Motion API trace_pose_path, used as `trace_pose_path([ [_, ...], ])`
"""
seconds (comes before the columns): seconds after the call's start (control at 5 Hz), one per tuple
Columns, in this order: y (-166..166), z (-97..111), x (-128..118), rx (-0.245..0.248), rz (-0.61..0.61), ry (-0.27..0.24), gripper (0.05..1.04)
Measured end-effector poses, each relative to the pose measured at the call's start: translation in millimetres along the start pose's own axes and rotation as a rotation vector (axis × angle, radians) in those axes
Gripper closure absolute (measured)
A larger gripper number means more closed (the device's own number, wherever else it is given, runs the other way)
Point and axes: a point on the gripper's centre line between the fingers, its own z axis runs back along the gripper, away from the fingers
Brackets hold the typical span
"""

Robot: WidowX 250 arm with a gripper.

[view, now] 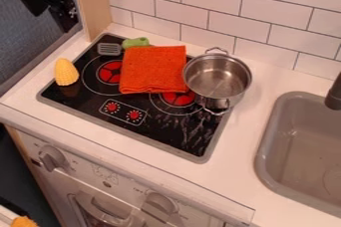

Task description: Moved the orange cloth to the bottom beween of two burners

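While my gripper [65, 18] hangs near eleven o'clock, spread or squeezed I can't tell, the orange cloth [153, 69] lies partly over two burners [106, 72], with the silver pot [217, 79] at its three o'clock and the corn [66, 72] at nine.

Indoor light, fairly bright and mostly even over the counter [230, 181]; source and direction cannot be told. Stovetop [83, 99] glossy: broken pale glare near its front right corner. Pot [216, 82] shows bright glints on rim and inner wall. Sink [267, 141] in soft grey shade within its rim. Deep gloom beyond the counter's left end. Joints in the wall tiles [200, 2] run straight, even toward the right
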Motion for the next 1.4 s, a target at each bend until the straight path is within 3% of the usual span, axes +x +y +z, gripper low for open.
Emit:
trace_pose_path([
  [0.2,-3.0,-8.3,-2.4,-0.019,0.006,0.021,0.083],
  [0.6,-30.5,-14.9,31.6,-0.041,-0.017,0.022,0.083],
  [1.0,-76.2,-43.6,49.2,-0.065,-0.075,0.123,0.083],
  [1.4,-103.1,-85.1,48.6,-0.055,-0.097,0.196,0.083],
])
